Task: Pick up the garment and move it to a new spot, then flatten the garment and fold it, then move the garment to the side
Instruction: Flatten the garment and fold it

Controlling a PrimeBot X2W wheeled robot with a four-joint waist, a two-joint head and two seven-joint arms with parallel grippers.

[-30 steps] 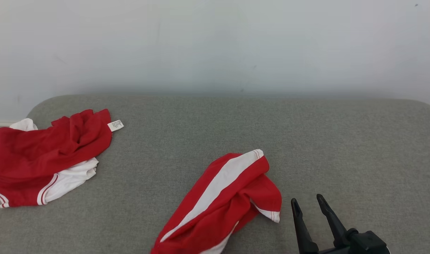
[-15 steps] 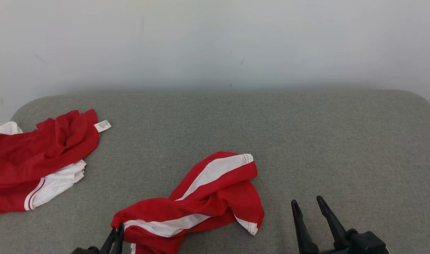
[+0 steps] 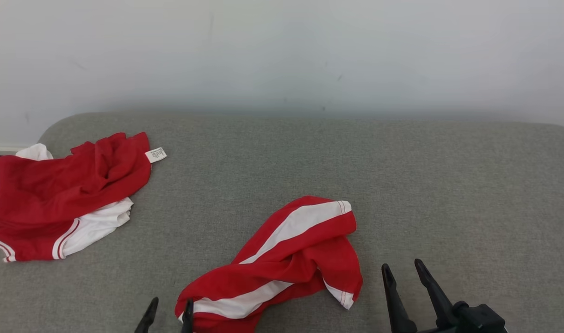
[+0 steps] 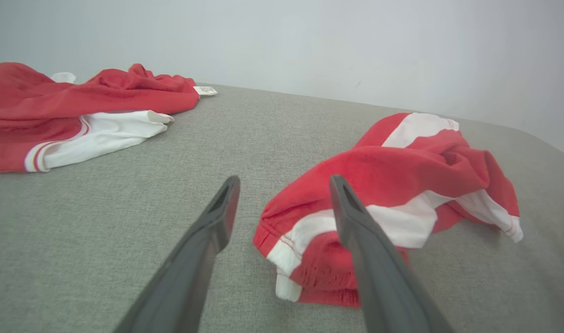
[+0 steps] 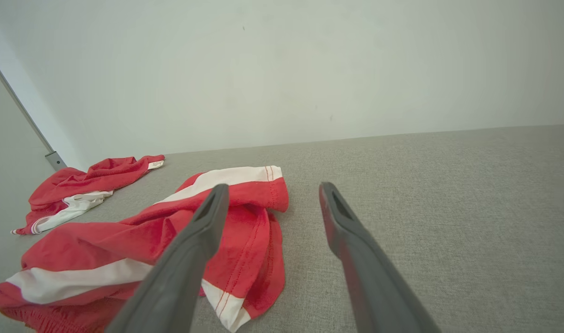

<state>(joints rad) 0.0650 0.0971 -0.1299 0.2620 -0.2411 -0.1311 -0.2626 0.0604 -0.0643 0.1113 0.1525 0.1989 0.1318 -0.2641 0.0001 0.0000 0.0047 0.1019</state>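
worktop (image 3: 448, 185): grey, padded, carries both cloths | garment (image 3: 286, 259): red-and-white, crumpled at your near centre, not yet flat | second garment (image 3: 64, 199): heaped far left, well apart, out of your way | left hand (image 3: 170, 304): open, fingers astride the garment's near hem, likely placed to spread it | right hand (image 3: 402, 266): open, empty, just beside the garment, ready to help

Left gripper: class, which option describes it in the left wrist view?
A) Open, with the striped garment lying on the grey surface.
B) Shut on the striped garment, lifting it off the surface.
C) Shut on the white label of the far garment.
A: the left gripper stands wide open, and the striped garment lies slack on the grey surface, not clamped.
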